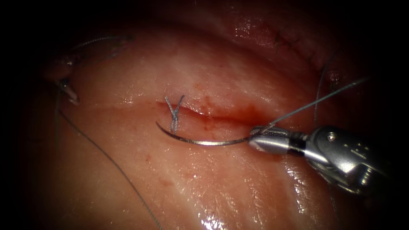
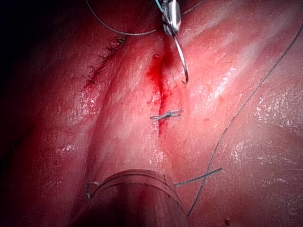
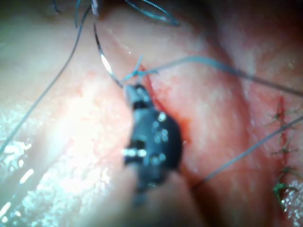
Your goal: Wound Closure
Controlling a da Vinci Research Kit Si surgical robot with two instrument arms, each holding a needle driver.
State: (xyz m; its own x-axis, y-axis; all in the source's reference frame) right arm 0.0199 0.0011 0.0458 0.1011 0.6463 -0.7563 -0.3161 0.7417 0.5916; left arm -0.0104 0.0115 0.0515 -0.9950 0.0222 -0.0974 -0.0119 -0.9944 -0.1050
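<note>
My right tool (image 1: 252, 139) is shut on the curved needle (image 1: 204, 143) close to its thread end. The needle arcs to the left just in front of the cut (image 1: 221, 117). Its tip hovers near a tied blue stitch (image 1: 174, 111) and is not in the tissue. The thread (image 1: 315, 102) runs from the jaws up to the right. In the left wrist view the right tool (image 2: 171, 21) holds the needle (image 2: 182, 59) beside the cut (image 2: 160, 90), past the stitch (image 2: 165, 115). My left tool (image 1: 70, 94) sits dim at the far left.
Red fluid (image 1: 249, 115) pools at the right end of the cut. An older sutured line (image 1: 294, 42) runs at the back right. A loose strand of thread (image 1: 106, 157) trails across the front left tissue. The left arm's shaft (image 2: 137, 198) is close to its camera.
</note>
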